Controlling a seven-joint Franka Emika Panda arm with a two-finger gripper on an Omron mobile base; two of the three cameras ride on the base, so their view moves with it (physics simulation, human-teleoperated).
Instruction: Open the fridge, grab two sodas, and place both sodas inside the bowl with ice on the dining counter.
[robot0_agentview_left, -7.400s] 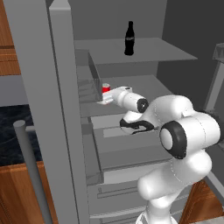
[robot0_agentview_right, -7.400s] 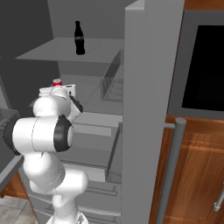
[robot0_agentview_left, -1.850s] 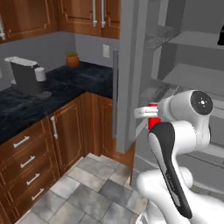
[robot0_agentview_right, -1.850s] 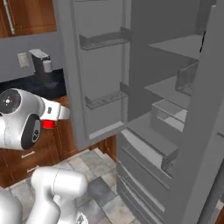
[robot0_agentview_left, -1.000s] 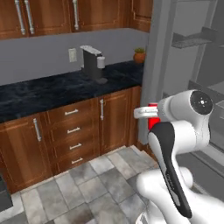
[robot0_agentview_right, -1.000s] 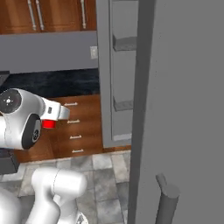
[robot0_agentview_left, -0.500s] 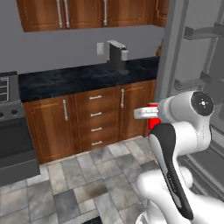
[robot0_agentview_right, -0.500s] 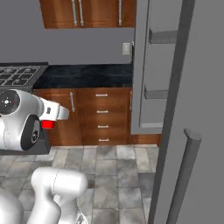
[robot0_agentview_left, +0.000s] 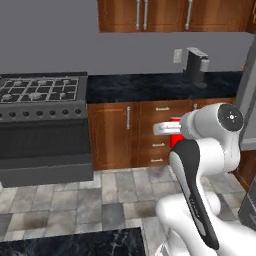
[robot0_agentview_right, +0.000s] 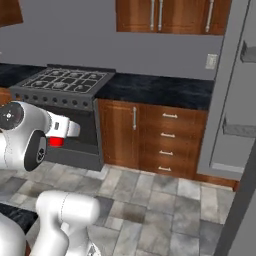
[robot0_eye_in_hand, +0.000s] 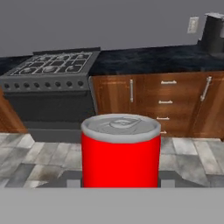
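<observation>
Red can (robot0_eye_in_hand: 120, 151) upright between the fingers of the gripper (robot0_eye_in_hand: 120, 181), jaws partly closed against its sides, silver top level and facing up. Carried well above the tiled floor (robot0_agentview_left: 75, 200), resting on nothing. Seen in the left base view as a patch of red (robot0_agentview_left: 176, 137) tucked behind the wrist, and in the right base view as a small red block (robot0_agentview_right: 56, 141) under the white forearm.

Facing the wall counter (robot0_agentview_left: 150, 86) with its dark top, wood drawers below, a stove (robot0_agentview_left: 42, 90) at its left end and a coffee machine (robot0_agentview_left: 196, 66) near its right end. Fridge (robot0_agentview_right: 225, 95) at the right edge of the right base view, door open, grey shelves on its inner side showing.

Judged from this: fridge opened, first soda taken out and in transit. Still to do: reach the dining counter, possibly the black marbled strip (robot0_agentview_left: 75, 245) along the bottom edge of the left base view, though too little shows to be sure; set the can in the bowl; go back for the second soda; place it too. Roughly a third done, no more.
</observation>
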